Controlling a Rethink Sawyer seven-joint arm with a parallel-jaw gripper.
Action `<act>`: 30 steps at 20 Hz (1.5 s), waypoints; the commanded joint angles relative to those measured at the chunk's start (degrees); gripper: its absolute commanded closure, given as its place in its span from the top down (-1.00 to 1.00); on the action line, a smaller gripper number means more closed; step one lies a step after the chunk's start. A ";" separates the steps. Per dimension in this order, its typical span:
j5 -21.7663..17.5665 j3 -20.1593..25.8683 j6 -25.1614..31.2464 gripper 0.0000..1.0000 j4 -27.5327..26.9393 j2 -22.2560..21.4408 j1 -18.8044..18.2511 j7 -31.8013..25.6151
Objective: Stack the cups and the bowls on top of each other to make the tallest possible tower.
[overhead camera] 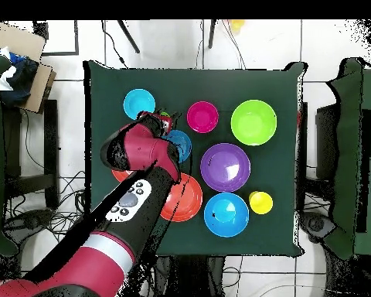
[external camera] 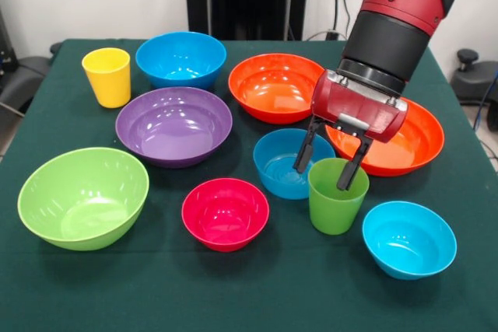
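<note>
We see the claw (external camera: 331, 166) hanging low over the green worktop (external camera: 311, 293), its two black fingers spread apart: one finger dips inside the mouth of the light green cup (external camera: 336, 196), the other comes down outside the cup's rim, over the small blue bowl (external camera: 285, 162) just beside it. The fingers straddle the cup's wall, but they do not press on it.

Directly behind the claw sit the two orange bowls: one (external camera: 276, 85) up and to its left in the front view, the other (external camera: 405, 141) partly hidden by the claw's red body. Below and to the right of the claw lies the cyan bowl (external camera: 408, 239); to its lower left, the pink-red bowl (external camera: 225, 213). Farther left of the claw we find the purple bowl (external camera: 173, 124), the lime green bowl (external camera: 83, 197), the larger blue bowl (external camera: 180, 59) and the yellow cup (external camera: 107, 76). Nothing is stacked; every piece rests singly on the worktop.
</note>
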 commanded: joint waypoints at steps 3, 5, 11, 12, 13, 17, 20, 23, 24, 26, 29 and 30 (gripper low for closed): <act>-0.91 7.67 1.16 1.00 1.19 0.11 -1.72 8.12; -0.85 7.96 1.57 1.00 1.41 -0.09 -1.91 8.14; 0.13 7.58 1.88 -1.00 1.93 0.00 -1.34 9.29; 0.11 7.35 2.05 -1.00 1.73 0.09 -1.22 9.15; 0.08 7.55 2.11 -1.00 1.91 -0.03 -1.32 9.16; 0.14 7.58 1.90 -1.00 2.04 0.00 -1.29 9.30; -0.28 7.21 1.93 -1.00 1.73 0.02 -1.20 8.77; -0.30 7.21 1.96 -1.00 1.87 -0.09 -1.14 8.78; -0.33 7.20 1.87 -1.00 1.88 -0.06 -1.15 8.77; -0.48 7.34 1.70 -1.00 1.95 -0.08 -1.24 8.68; -0.48 7.35 1.93 -1.00 2.04 -0.25 -1.21 8.64; -0.49 7.32 1.92 -1.00 2.06 -0.26 -1.21 8.64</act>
